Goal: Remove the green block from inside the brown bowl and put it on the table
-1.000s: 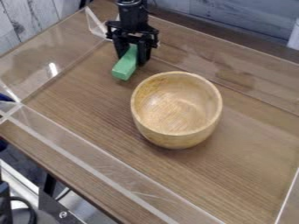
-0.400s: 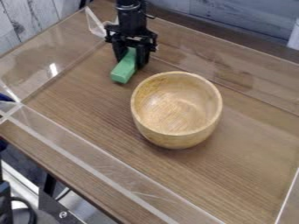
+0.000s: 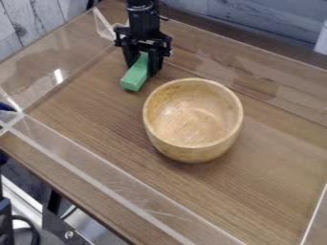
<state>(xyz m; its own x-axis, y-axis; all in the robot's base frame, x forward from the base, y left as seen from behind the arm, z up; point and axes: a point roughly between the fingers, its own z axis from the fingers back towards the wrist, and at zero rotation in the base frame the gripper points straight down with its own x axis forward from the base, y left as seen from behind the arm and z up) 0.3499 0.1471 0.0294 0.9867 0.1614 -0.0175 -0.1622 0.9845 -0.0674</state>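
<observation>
The green block (image 3: 134,76) rests on the table (image 3: 90,115) just left of the brown bowl (image 3: 192,118), leaning up toward the gripper. My gripper (image 3: 147,63) points straight down over the block's upper end, its black fingers shut on that end. The bowl stands upright with nothing inside it, a short gap from the block.
Low clear acrylic walls (image 3: 76,158) edge the tabletop along the front, left and back. The dark arm (image 3: 141,14) rises from the gripper toward the back wall. Open wood surface lies left of and in front of the bowl.
</observation>
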